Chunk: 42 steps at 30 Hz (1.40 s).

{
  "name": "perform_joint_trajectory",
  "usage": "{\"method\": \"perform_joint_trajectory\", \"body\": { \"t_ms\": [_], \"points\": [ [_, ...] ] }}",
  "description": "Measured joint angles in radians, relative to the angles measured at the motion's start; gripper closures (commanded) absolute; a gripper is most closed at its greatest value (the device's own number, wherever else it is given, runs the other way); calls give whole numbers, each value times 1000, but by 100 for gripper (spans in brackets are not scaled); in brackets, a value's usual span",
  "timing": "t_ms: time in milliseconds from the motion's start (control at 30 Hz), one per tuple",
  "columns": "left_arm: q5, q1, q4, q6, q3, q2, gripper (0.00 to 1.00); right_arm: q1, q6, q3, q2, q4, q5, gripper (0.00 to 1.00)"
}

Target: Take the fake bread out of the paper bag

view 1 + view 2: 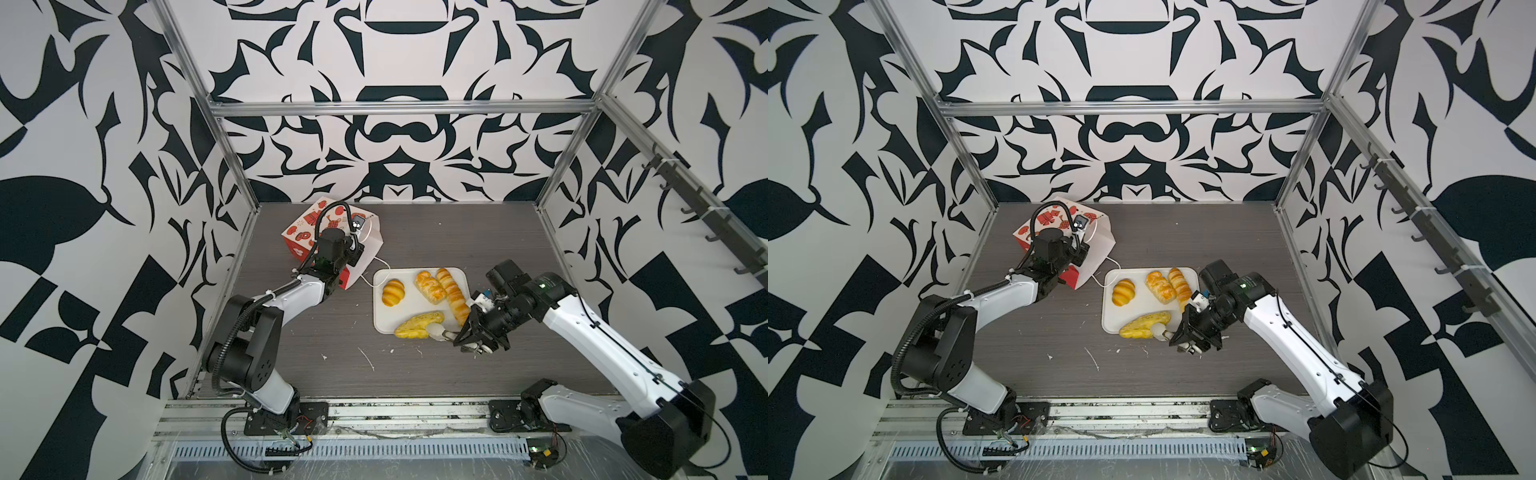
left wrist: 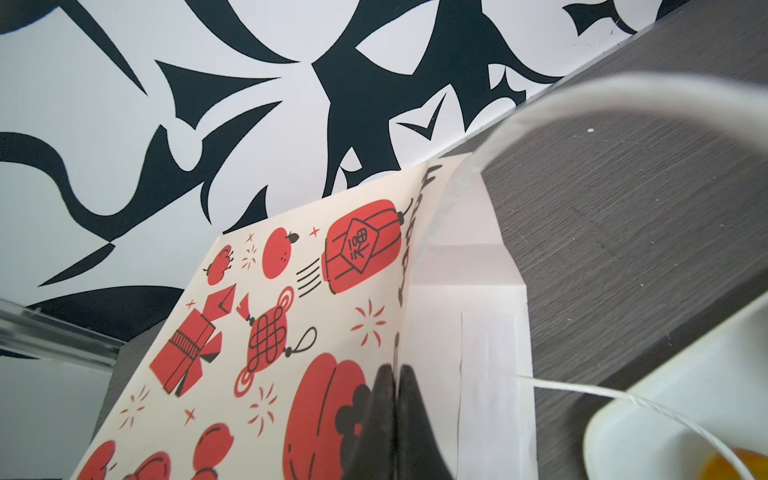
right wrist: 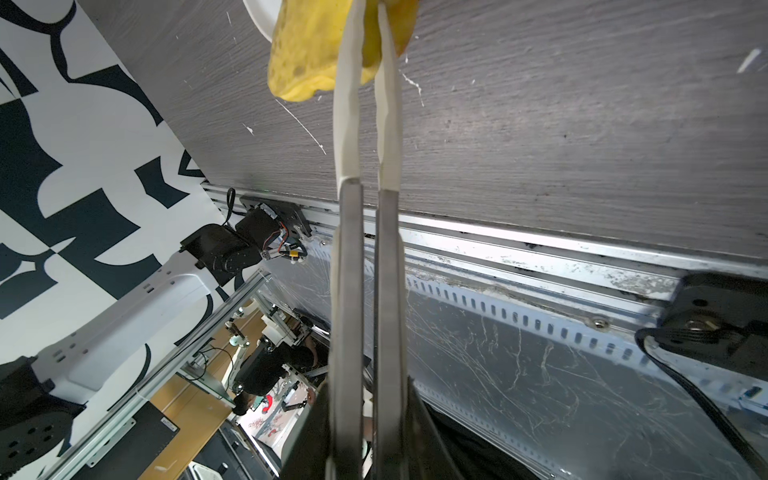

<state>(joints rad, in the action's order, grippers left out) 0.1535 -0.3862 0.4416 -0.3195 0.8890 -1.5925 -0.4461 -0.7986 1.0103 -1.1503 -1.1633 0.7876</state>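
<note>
Your left gripper (image 2: 395,419) is pinched tight on the edge of the paper bag (image 1: 371,243). The bag lies on its side at the back left of the counter (image 1: 415,382), with its printed red end toward the wall corner and its white mouth end toward the tray (image 1: 380,316). One white string handle (image 2: 582,388) trails from the bag over the tray's corner. Your right gripper (image 1: 437,331) is closed on a yellow pastry (image 1: 415,326), with its pale fingertips (image 3: 347,104) clamped on the end nearest that arm. The pastry lies across the tray's near rim, part over the tray and part over the counter; you cannot tell whether it rests there or hangs just above. Three more pieces of fake bread sit on the tray: a croissant (image 1: 392,292) at the left, a braided piece (image 1: 430,286) in the middle, and a long ridged loaf (image 1: 454,296) just beside it on the right.
</note>
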Motion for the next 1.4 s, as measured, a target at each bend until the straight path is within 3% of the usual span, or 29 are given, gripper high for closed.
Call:
{"method": "perform_joint_trajectory", "body": {
  "t_ms": [167, 400, 567, 1400],
  "points": [
    [-8, 0, 4, 0, 0, 0, 100, 43, 8, 7, -39, -8, 32, 94],
    [-19, 0, 3, 0, 0, 0, 100, 81, 41, 34, -87, -30, 62, 76],
    [-21, 0, 3, 0, 0, 0, 100, 104, 51, 49, -100, -37, 69, 69],
    [-20, 0, -12, 0, 0, 6, 100, 139, 3, 60, -108, 129, 122, 63]
  ]
}}
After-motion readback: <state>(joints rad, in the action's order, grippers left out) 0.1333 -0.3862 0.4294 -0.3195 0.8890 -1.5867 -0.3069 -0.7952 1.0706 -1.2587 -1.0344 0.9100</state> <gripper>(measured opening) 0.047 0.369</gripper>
